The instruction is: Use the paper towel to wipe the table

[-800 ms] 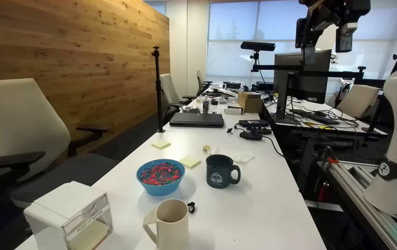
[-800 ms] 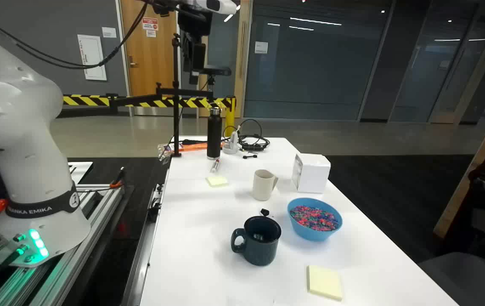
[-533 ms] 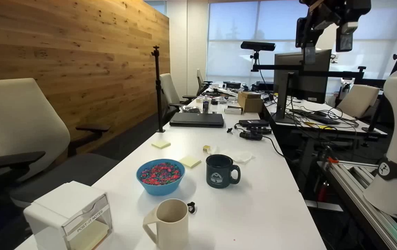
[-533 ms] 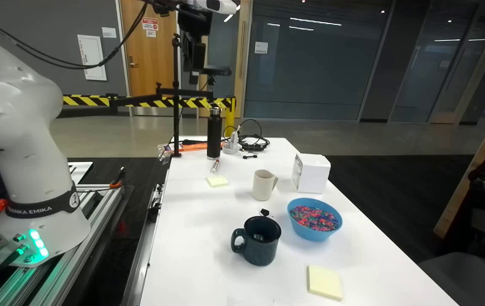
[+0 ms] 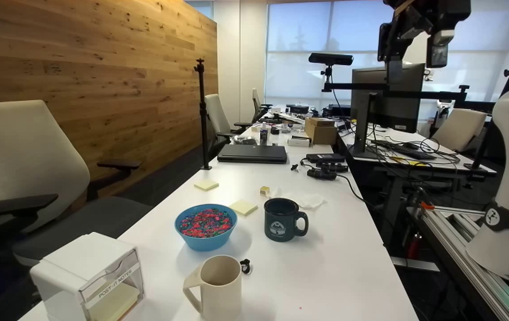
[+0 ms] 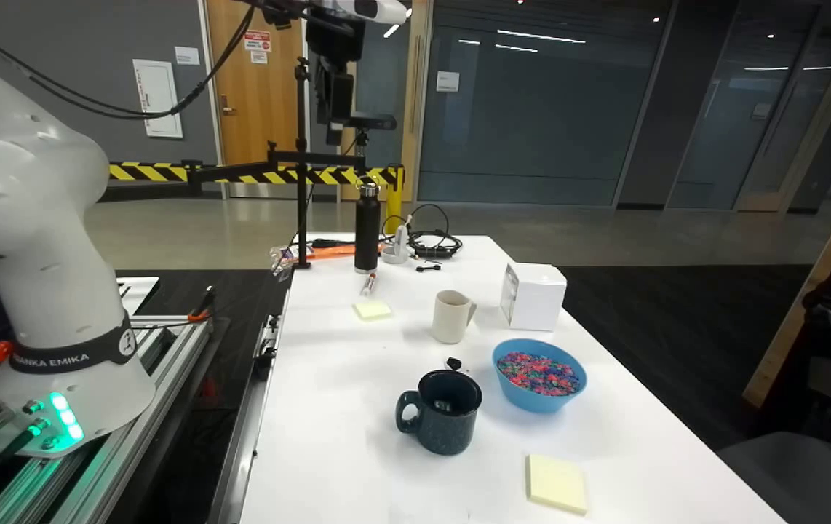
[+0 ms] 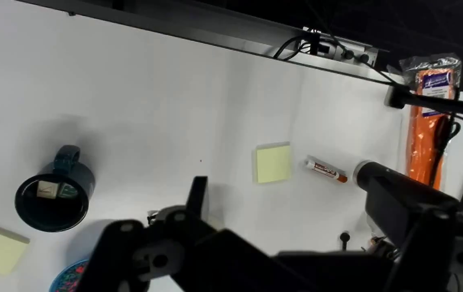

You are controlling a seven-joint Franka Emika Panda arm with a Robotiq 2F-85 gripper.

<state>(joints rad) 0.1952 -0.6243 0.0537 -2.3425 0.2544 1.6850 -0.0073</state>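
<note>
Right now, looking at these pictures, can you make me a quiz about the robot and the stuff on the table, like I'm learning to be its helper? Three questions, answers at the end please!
1. Pick one. How is the gripper?
A) gripping the blue bowl
B) open, holding nothing
C) shut on the cream mug

2. True or false: the paper towel is lying on the table.

3. Fill the gap: the marker lies between a pad of sticky notes and the black ____.

Key: 1. B. 2. True. 3. Bottle.

The paper towel [image 5: 312, 202] is partly hidden behind the dark mug [image 5: 280, 223].
</note>
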